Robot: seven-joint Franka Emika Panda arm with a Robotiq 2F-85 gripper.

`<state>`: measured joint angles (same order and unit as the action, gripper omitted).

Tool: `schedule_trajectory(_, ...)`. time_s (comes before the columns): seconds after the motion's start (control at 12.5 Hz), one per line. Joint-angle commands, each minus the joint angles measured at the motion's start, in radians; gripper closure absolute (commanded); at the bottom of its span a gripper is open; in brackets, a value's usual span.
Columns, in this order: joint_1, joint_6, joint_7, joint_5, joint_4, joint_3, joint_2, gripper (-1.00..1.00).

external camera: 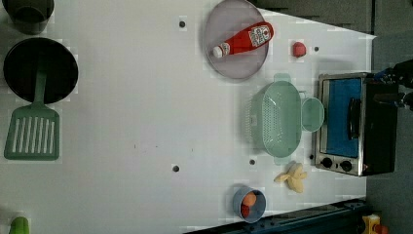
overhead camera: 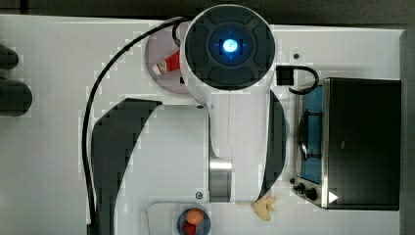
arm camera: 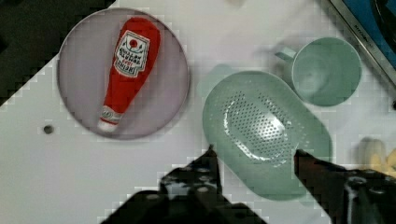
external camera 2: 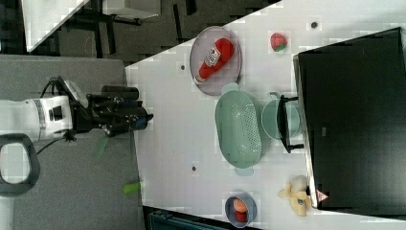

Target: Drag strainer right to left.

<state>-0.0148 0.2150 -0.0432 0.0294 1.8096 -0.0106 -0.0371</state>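
Note:
The strainer (arm camera: 266,126) is a pale mint-green oval basket with a grid of small holes in its bottom. It lies on the white table between a grey plate and a toaster oven, near the left view's right side (external camera: 275,119) and in the right view's middle (external camera 2: 238,129). My gripper (arm camera: 257,161) is open, its two black fingers spread wide. In the wrist view the strainer's near rim lies between the fingertips, and nothing is gripped. In the right view the gripper (external camera 2: 146,116) hangs well away from the strainer, with bare table between them.
A round green mug (external camera: 312,114) stands between the strainer and the toaster oven (external camera: 355,124). The grey plate (external camera: 243,63) holds a ketchup bottle (external camera: 243,40). A banana (external camera: 293,176), a blue bowl (external camera: 236,200), a strawberry (external camera: 298,48), a black pan (external camera: 19,68) and a green spatula (external camera: 33,134) lie around.

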Motion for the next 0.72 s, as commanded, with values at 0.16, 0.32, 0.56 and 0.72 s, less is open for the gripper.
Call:
schedule_trajectory(0.16,0.041,-0.15,0.076,0.023,0.358,-0.035,-0.489,-0.82)
schedule_trajectory(0.32,0.041,-0.149,0.076,0.023,0.36,-0.036,-0.484,-1.0)
schedule_trajectory(0.56,0.04,-0.098,0.083,0.023,0.393,-0.034,-0.43,-1.0)
schedule_trajectory(0.72,0.04,0.009,0.136,0.023,0.449,-0.034,-0.363,-1.0)
